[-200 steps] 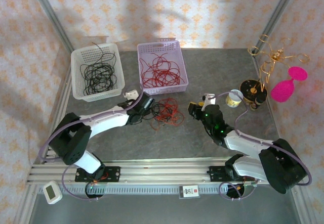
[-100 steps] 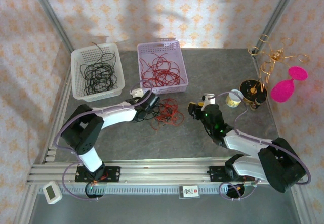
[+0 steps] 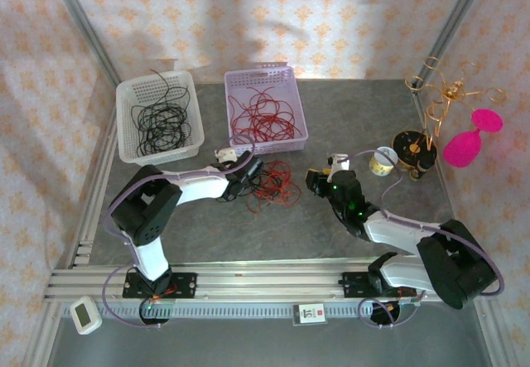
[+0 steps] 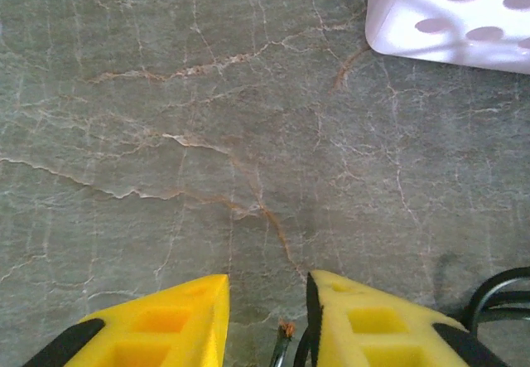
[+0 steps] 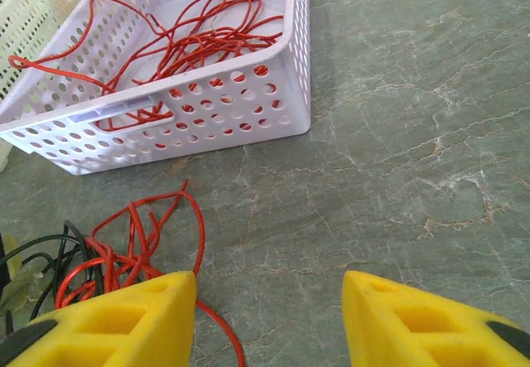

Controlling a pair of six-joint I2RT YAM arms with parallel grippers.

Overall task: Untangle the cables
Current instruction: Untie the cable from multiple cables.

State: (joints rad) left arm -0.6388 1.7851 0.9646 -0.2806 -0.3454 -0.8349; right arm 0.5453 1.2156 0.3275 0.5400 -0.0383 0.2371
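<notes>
Red & blk cables [image 3: 271, 180] tangled in loose, flat clump.

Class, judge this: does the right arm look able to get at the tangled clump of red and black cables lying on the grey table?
Probably yes: its end effector stands open just beside the tangled red-and-black cable clump, with bare grey table between and nothing blocking.
</notes>
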